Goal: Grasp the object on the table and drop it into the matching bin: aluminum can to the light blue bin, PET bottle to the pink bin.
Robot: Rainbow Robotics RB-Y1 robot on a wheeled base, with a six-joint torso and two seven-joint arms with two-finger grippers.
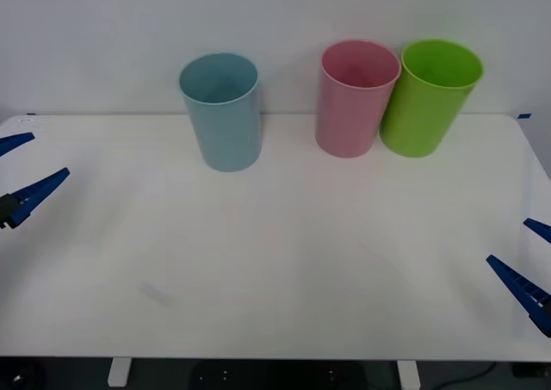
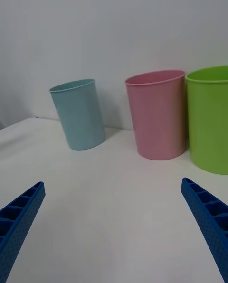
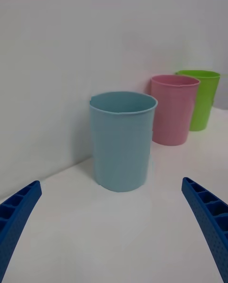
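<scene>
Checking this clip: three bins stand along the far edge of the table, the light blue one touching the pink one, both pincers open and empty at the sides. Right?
Not quite. In the front view the light blue bin stands apart; the pink bin touches the lime green bin. The rest holds: left pincer and right pincer are open and empty at the table sides.

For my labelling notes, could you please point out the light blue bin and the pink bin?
light blue bin (image 1: pixel 225 127), front view, on its outer side wall.
pink bin (image 1: pixel 349 114), front view, on its outer side wall.

A lime green bin (image 1: pixel 430 97) stands upright at the far right (before a plain white wall (image 1: pixel 103 28)).
</scene>
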